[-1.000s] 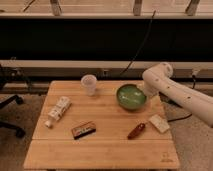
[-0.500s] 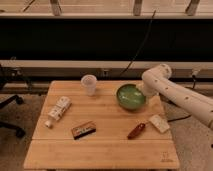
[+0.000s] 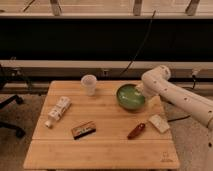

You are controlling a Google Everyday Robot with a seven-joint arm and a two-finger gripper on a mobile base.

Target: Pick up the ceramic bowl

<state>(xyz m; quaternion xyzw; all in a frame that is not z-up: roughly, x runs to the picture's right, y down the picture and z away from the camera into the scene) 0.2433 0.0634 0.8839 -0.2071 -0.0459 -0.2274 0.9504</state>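
The ceramic bowl (image 3: 130,96) is round, shallow and glossy green with a darker rim. It sits on the wooden table (image 3: 105,147) at the back right. My white arm reaches in from the right, and the gripper (image 3: 140,91) is at the bowl's right rim, mostly hidden behind the arm's wrist. A small translucent plastic cup (image 3: 89,84) stands upright to the left of the bowl.
A white bottle (image 3: 57,111) lies at the table's left. A dark snack bar (image 3: 83,129) lies front centre. A red-brown packet (image 3: 136,131) and a pale packet (image 3: 158,123) lie front right. A black chair (image 3: 7,107) stands left of the table.
The arm's wrist has shifted slightly left toward the bowl's right rim. The bowl and the other objects have not moved.
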